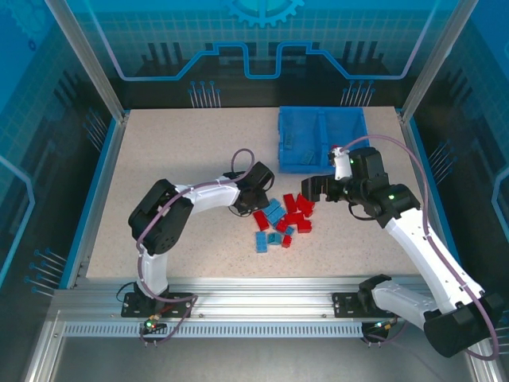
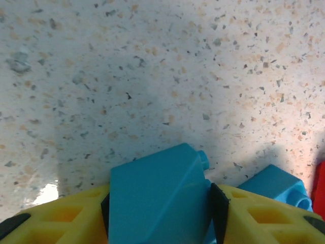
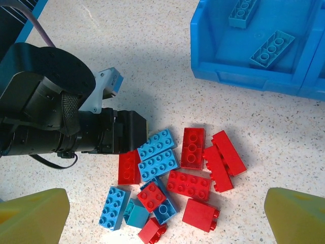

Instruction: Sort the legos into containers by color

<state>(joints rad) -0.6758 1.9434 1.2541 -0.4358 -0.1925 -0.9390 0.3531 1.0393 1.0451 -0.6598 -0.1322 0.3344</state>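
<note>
Left tool [image 2: 158,216] pinches 1 blue lego [image 2: 157,185].
It seems clamped on both sides; right tool [image 3: 163,216] spread wide, empty.

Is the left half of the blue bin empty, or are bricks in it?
Not empty. In the right wrist view, that half of the bin holds two light blue bricks, lying studs down.

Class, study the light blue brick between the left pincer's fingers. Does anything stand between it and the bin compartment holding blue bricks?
Nothing visible does. Bare table lies between the left pincer with its light blue brick and the bin's left compartment; only the bin's near wall must be cleared. The right pincer hangs aside.
</note>
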